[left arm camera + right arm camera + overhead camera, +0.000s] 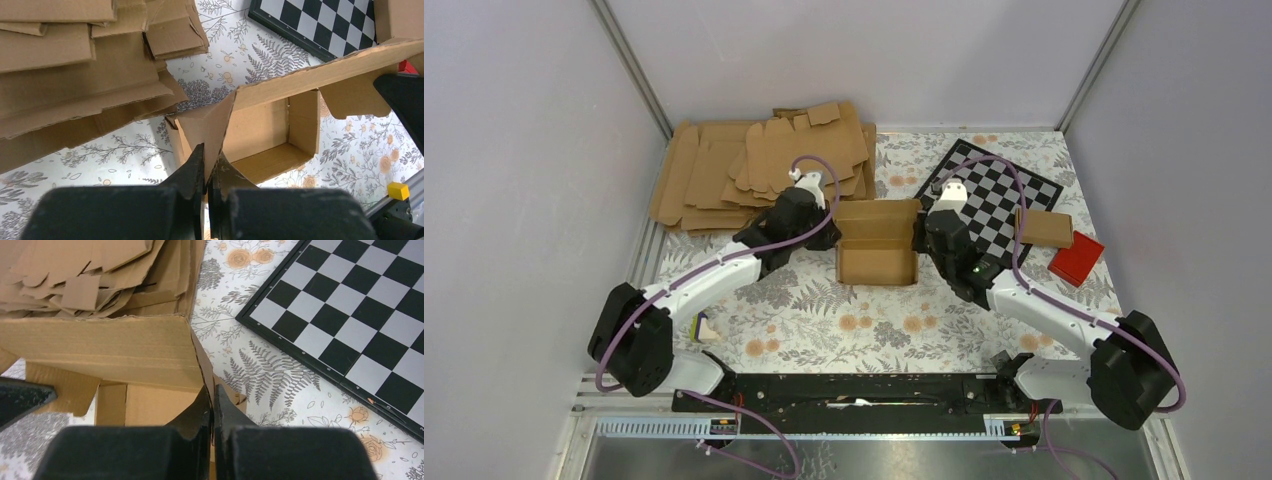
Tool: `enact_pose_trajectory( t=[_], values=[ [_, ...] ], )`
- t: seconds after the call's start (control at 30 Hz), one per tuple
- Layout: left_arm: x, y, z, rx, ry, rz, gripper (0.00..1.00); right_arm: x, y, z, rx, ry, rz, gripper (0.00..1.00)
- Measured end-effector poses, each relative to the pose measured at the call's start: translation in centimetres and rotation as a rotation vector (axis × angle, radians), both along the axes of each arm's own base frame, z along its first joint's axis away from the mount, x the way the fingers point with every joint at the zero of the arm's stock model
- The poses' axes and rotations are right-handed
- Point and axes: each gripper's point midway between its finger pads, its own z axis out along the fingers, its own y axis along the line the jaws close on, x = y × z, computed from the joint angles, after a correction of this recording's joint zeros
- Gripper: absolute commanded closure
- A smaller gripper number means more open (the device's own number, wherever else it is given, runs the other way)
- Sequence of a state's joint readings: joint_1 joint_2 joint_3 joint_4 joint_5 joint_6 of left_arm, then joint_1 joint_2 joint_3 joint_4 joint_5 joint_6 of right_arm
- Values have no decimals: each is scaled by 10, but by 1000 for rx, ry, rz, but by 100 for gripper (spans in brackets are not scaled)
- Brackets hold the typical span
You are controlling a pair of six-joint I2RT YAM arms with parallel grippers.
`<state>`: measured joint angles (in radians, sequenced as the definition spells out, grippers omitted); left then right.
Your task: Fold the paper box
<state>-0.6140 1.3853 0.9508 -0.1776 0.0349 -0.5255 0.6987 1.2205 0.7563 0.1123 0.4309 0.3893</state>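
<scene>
The paper box (876,252) is a brown cardboard tray, partly formed, in the middle of the table with its lid panel raised at the back. My left gripper (832,232) is shut on the box's left side flap (220,127); the black fingers (192,167) pinch the card edge. My right gripper (920,232) is shut on the box's right side flap (202,365), its fingers (224,407) pressed against the thin card. The open inside (265,135) of the box shows in the left wrist view, and again the box (105,352) in the right wrist view.
A thick stack of flat brown card sheets (754,165) lies at the back left. A chessboard (996,200) lies at the back right, with a slim brown carton (1044,229) and a red block (1076,258) beside it. Grey walls surround the floral table cover (844,320).
</scene>
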Motion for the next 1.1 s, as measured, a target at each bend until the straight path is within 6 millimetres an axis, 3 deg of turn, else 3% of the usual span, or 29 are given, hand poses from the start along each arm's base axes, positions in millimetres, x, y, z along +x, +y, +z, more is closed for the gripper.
enact_pose_trajectory(
  t=[0.23,0.5,0.73,0.87,0.93,1.1],
  values=[
    [-13,-11,-28,5,-41,18,100,-5,-12,-37,-9,-18,-47,100],
    [-36,-20,-50,37,-109,21,100,-19,-20,-64,-8,-15,-56,98],
    [-38,-21,-48,45,-132,33,100,-27,-20,-57,0,-20,-34,65],
    [-39,-24,-46,41,-143,22,100,-40,-19,-50,5,1,16,36],
    [-40,-28,-44,33,-152,15,100,-48,-19,-41,21,-3,45,24],
    [-43,-34,-41,32,-173,-5,100,-61,-13,-8,47,-36,140,9]
  ],
)
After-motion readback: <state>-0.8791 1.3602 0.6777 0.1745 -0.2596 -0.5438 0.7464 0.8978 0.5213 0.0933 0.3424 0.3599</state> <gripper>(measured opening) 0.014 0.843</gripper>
